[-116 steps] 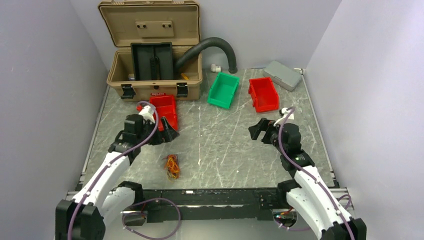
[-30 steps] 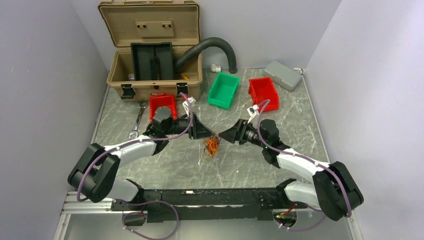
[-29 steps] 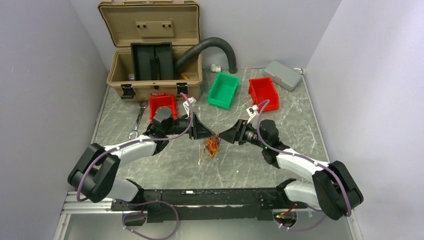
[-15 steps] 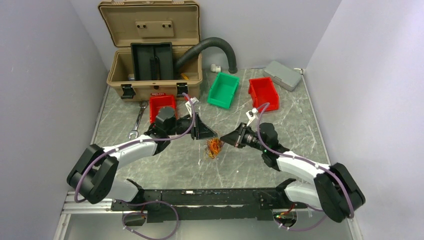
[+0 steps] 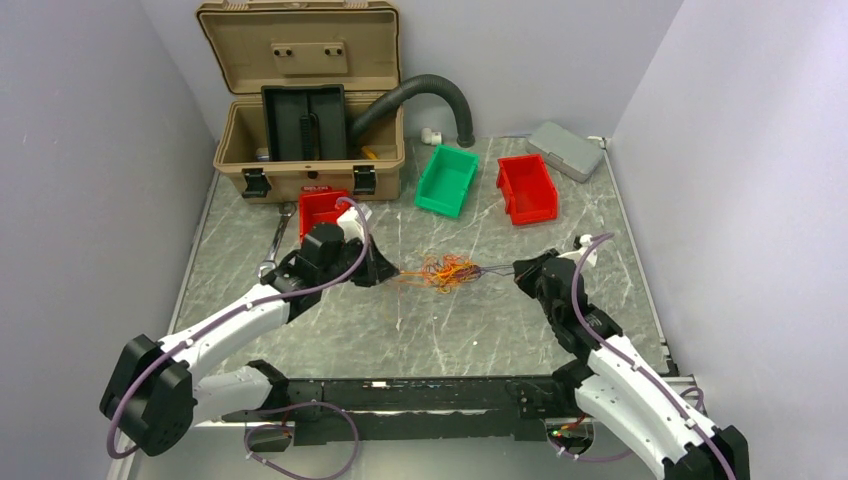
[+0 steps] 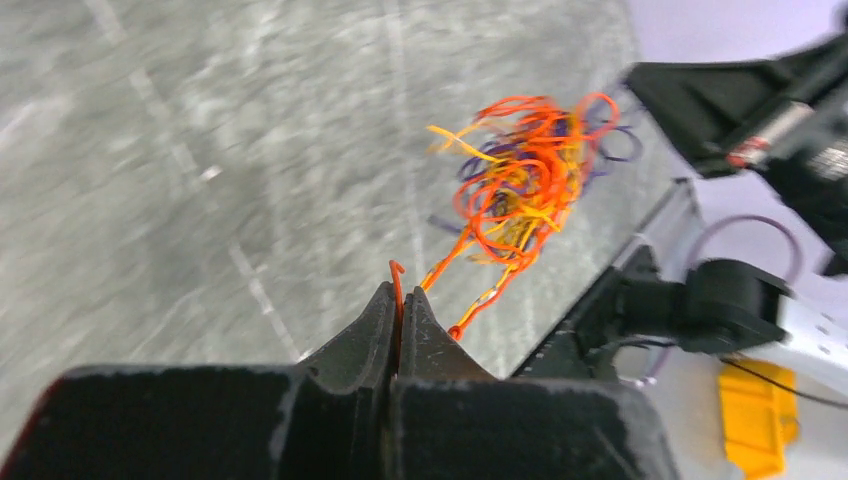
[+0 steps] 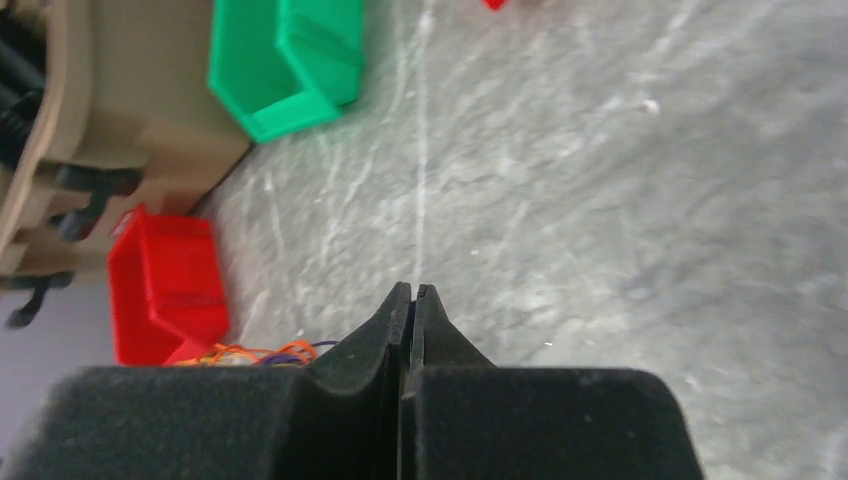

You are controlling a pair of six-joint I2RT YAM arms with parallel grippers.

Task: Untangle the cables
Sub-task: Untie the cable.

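Orange, yellow and dark thin cables (image 5: 447, 271) are strung as one stretched tangle over the mid bench (image 5: 420, 330), between both arms. Left jaws are pressed together, pinching an orange strand (image 6: 397, 285). Right jaws are pressed together too. Dark strands (image 5: 497, 268) reach their tips, so they're likely pinching that end. Opposite holds let a pull loosen the knot, which is not undone yet.
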